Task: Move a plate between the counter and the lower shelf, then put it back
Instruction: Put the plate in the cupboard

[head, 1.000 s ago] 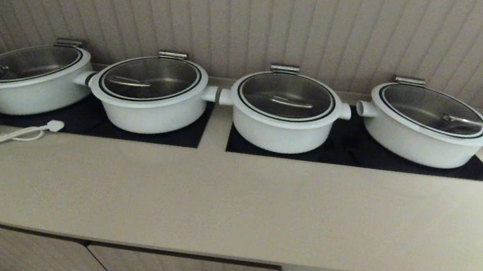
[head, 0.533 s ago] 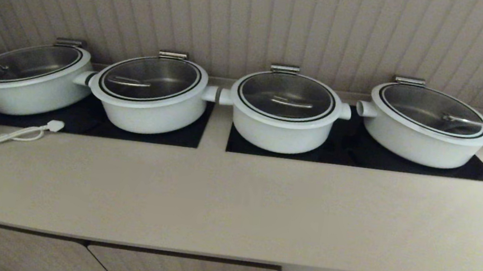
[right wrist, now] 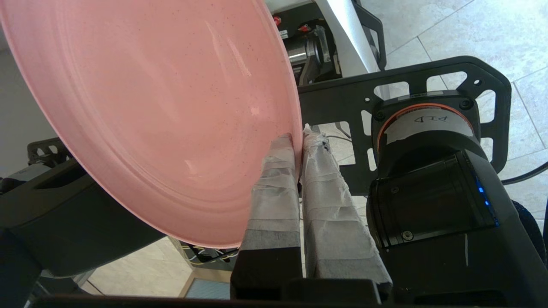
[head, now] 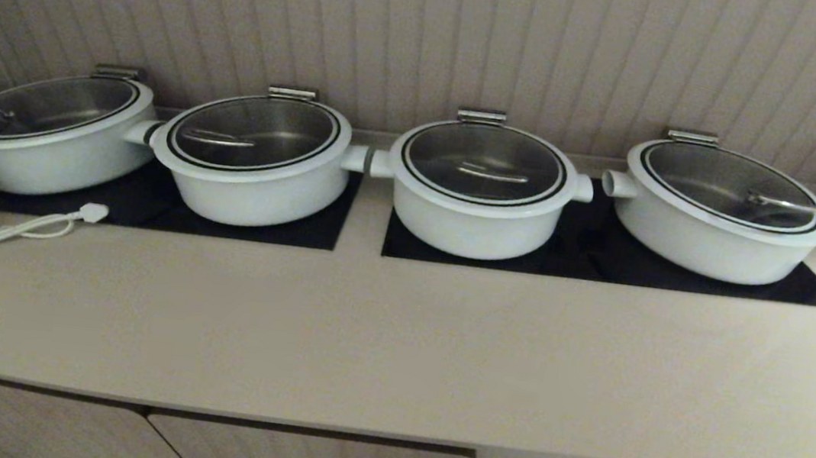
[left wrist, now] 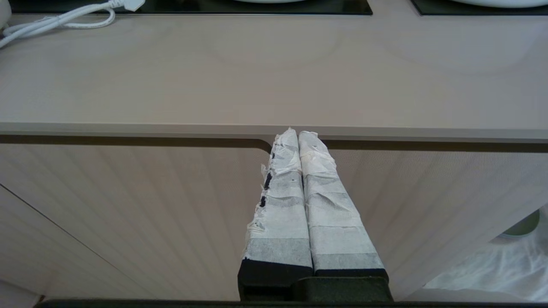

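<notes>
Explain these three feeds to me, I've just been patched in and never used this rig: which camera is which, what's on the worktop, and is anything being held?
The wide picture is from the robot's head, looking down at the counter. Four lidded white pots sit on black hob panels, with a white power cord at the left.

The other two pictures come from cameras on the wrists, behind the fingers. The left end effector is shut on nothing, in front of the counter's front edge. The right end effector is shut on the rim of the plate, the pink one, whose edge shows at the bottom of the head view, below the counter's front edge.
</notes>
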